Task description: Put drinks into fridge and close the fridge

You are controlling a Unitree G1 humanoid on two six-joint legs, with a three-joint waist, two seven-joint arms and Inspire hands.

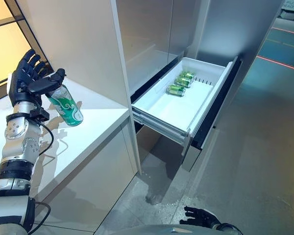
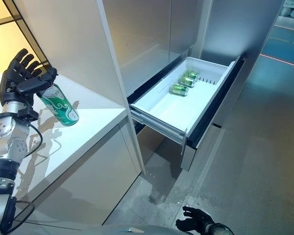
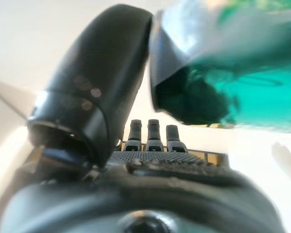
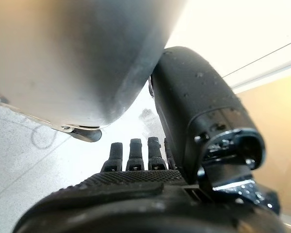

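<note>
You had the left hand (image 1: 27,78) raised above the white counter (image 1: 88,127), its thumb near the top of a green-and-white drink can (image 1: 64,105) with the fingers straight, not wrapped; the can stood on the counter below the thumb. Well off to that hand's right, the white pull-out fridge drawer (image 1: 161,105) stood open, three green cans (image 1: 181,82) at its far end. The right hand (image 1: 201,216) hung idle, fingers relaxed.
</note>
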